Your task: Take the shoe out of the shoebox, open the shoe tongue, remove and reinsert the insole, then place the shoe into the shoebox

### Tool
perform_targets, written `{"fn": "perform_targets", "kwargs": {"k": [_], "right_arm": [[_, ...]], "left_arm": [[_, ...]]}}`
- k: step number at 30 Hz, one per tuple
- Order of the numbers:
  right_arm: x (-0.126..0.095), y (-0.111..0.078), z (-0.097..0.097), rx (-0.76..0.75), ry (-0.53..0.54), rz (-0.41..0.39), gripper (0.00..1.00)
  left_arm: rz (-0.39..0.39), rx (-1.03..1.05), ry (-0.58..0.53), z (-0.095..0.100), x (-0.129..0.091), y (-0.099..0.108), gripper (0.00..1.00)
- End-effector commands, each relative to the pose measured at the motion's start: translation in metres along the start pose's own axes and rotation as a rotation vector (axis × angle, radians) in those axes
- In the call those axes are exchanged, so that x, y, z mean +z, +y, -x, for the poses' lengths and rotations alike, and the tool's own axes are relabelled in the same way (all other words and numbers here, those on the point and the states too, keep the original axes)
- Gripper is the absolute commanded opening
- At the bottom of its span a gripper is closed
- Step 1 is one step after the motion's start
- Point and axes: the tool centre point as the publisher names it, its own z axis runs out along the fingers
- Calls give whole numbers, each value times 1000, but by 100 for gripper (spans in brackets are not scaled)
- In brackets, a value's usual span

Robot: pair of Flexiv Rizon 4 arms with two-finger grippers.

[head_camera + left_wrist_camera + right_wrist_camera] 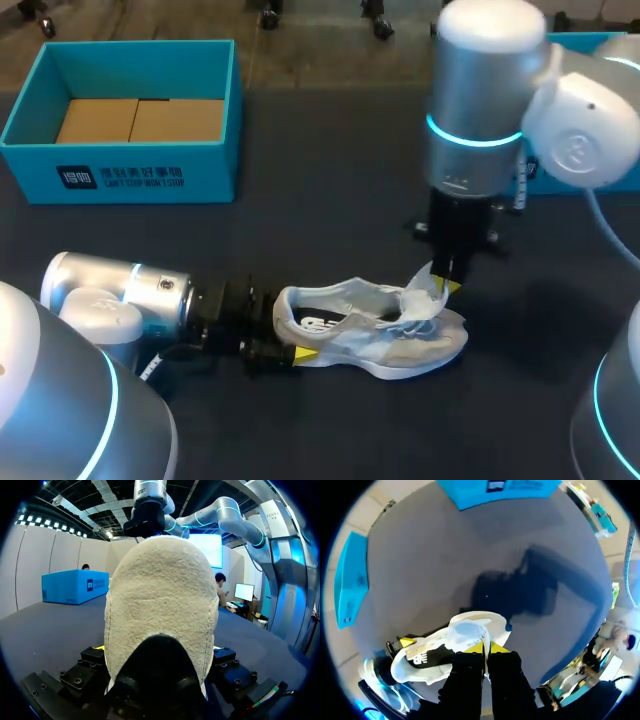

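My left jaws clamp the shoe (400, 345) by its heel and my right jaws pinch its tongue (420, 300). The shoebox (130, 175) stands well apart, near the surface (330, 230) edge.

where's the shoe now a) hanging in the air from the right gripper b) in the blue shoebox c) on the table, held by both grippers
C: the shoe lies on the table, left gripper at its heel, right gripper pinching its tongue.
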Motion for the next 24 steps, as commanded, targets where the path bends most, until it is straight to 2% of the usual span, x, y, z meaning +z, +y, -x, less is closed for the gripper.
{"fn": "perform_targets", "kwargs": {"k": [1, 11, 13, 14, 16, 17, 18, 22, 24], "right_arm": [[13, 4, 10, 175, 188, -17, 0], [39, 2, 13, 183, 214, -90, 0], [38, 1, 13, 180, 207, -95, 29], [36, 0, 12, 178, 200, -95, 38], [28, -1, 11, 182, 179, -92, 49], [24, -2, 10, 181, 162, -89, 71], [19, -3, 10, 181, 141, -88, 79], [-5, -3, 5, 150, 38, -68, 95], [-15, -3, 4, 144, -3, -63, 97]], "left_arm": [[1, 0, 0, 3, 3, 4, 0], [1, 0, 0, 3, 3, 4, 0], [1, 0, 0, 3, 3, 4, 0], [1, 0, 0, 3, 3, 4, 0], [1, 0, 0, 3, 3, 4, 0], [1, 0, 0, 3, 3, 4, 0], [1, 0, 0, 3, 3, 4, 0], [1, 0, 0, 3, 3, 4, 0], [1, 0, 0, 3, 3, 4, 0]]}}
